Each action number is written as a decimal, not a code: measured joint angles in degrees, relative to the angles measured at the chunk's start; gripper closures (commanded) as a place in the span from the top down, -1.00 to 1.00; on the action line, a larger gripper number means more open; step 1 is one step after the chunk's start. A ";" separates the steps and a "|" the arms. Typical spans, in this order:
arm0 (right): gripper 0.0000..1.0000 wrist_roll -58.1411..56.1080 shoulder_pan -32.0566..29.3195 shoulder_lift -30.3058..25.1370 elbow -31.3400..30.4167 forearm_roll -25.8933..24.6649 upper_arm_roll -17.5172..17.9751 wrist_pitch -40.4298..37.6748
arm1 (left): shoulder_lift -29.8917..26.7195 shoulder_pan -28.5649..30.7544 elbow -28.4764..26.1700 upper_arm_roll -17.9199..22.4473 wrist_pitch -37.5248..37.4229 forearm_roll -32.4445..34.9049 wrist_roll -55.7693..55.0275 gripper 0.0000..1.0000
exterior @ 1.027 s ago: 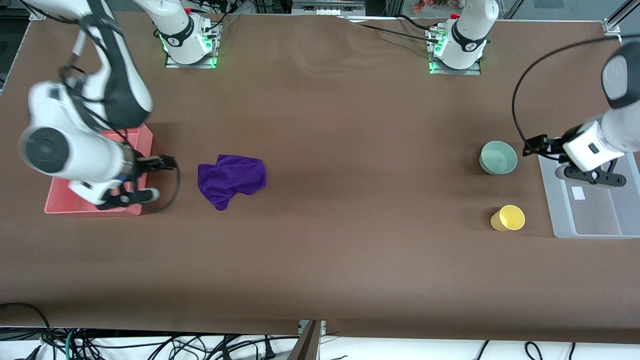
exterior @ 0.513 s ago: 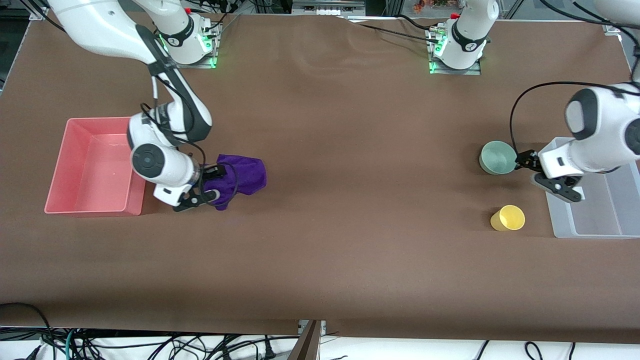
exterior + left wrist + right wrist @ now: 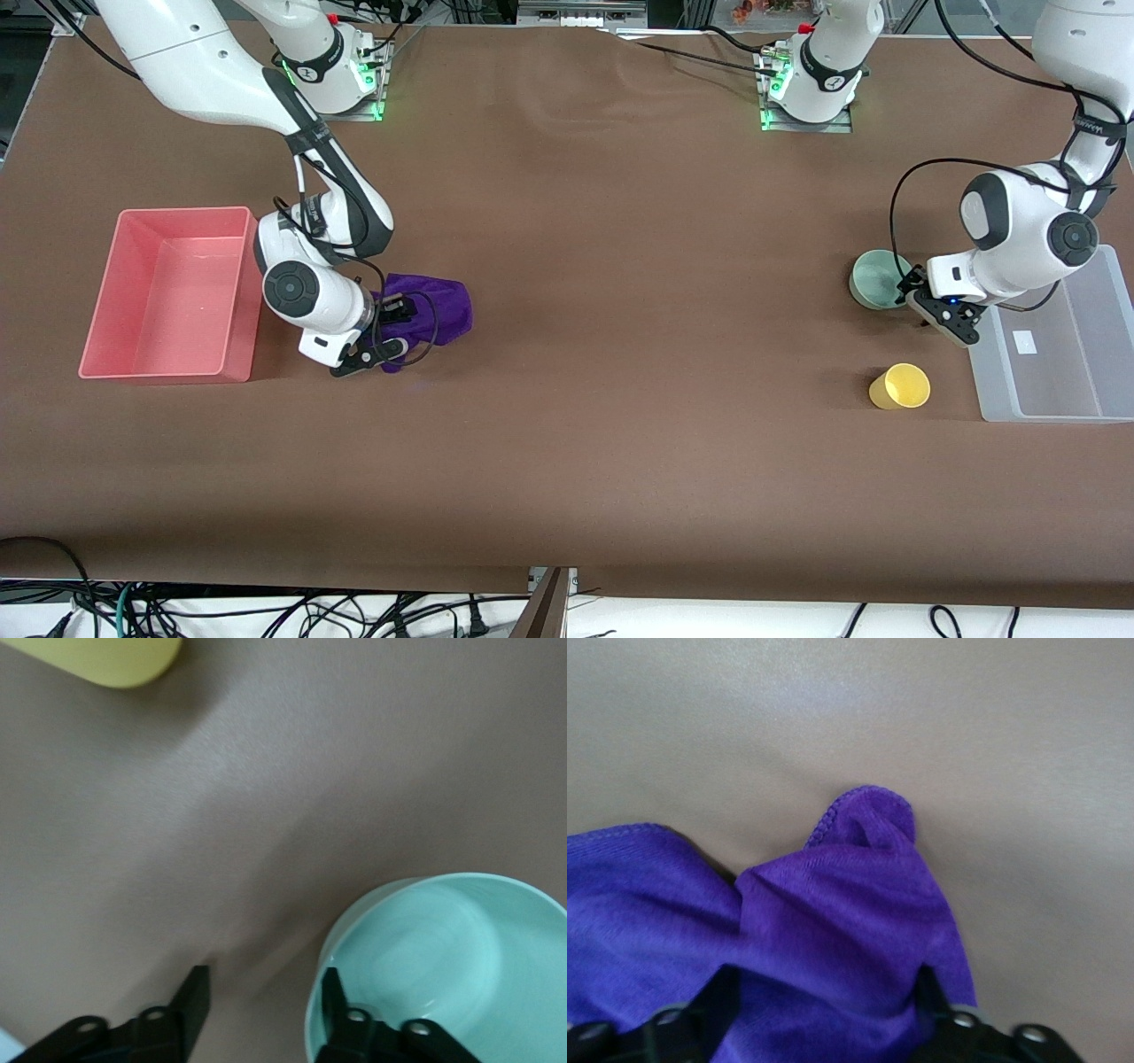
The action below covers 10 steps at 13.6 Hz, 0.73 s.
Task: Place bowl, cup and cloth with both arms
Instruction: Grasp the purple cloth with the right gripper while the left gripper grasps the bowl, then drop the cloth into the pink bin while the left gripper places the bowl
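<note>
Both grippers down at their things on the brown bench (image 3: pixel 620 354).

The right gripper (image 3: pixel 383 335) is low on the purple cloth (image 3: pixel 434 310), its fingers (image 3: pixel 722 1001) spread apart with a fold of the cloth between them; the cloth lies crumpled on the bench beside the pink bin (image 3: pixel 168 292), toward the right arm's end. The left gripper (image 3: pixel 921 306) is at the mint-green bowl (image 3: pixel 877 276), its fingers (image 3: pixel 332 997) apart, one at the bowl's rim and the other over bare bench just beside it. The bowl stands upright near the clear bin (image 3: pixel 1054 354). The yellow cup (image 3: pixel 899 387) lies nearer to the front camera than the bowl, apart from it.
</note>
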 measured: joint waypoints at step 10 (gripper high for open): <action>-1.00 -0.21 -1.29 -4.10 8.78 -0.23 -0.28 -16.79 | -7.96 0.17 14.69 -1.58 -25.92 0.01 3.54 -1.00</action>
